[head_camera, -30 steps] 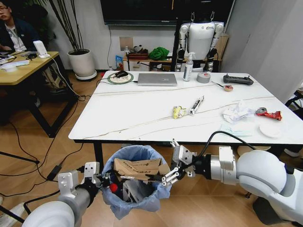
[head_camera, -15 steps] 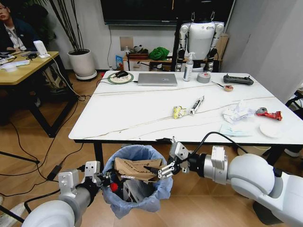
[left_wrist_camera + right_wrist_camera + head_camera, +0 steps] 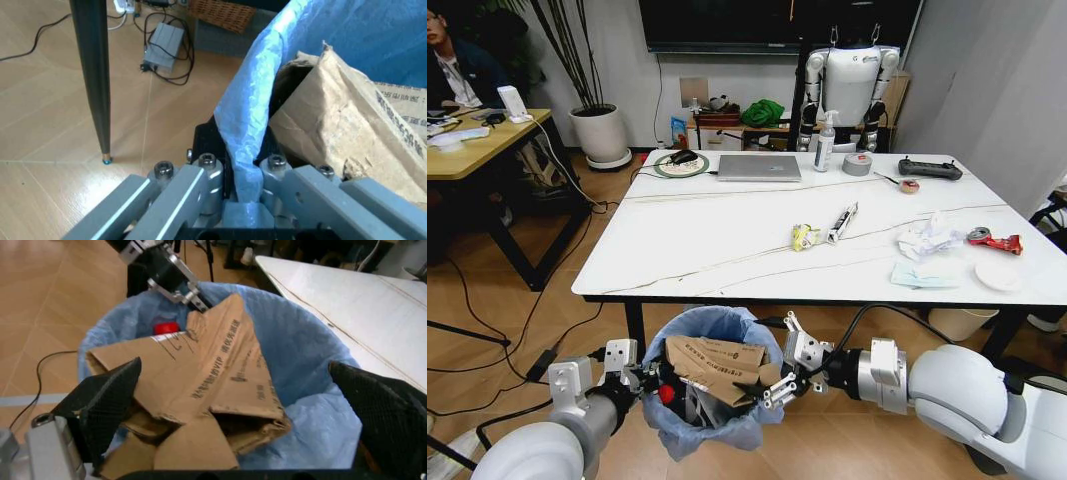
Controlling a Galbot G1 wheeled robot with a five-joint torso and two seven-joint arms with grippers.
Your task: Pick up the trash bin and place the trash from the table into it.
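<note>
Left tool [image 3: 649, 381] clamps trash bin [image 3: 710, 330] rim; right tool [image 3: 765, 376] spread over cardboard [image 3: 717, 357].

White rounded arms [image 3: 967, 385], black cables

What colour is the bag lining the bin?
Light blue, crinkly plastic. The bag shows best in the right wrist view, bunched over the bin's rim around the brown cardboard.

Crinkly light-blue plastic bag [image 3: 727, 325] lines the bin, holding rough brown cardboard [image 3: 717, 358]; table [image 3: 727, 240] top glossy marble-look.
</note>
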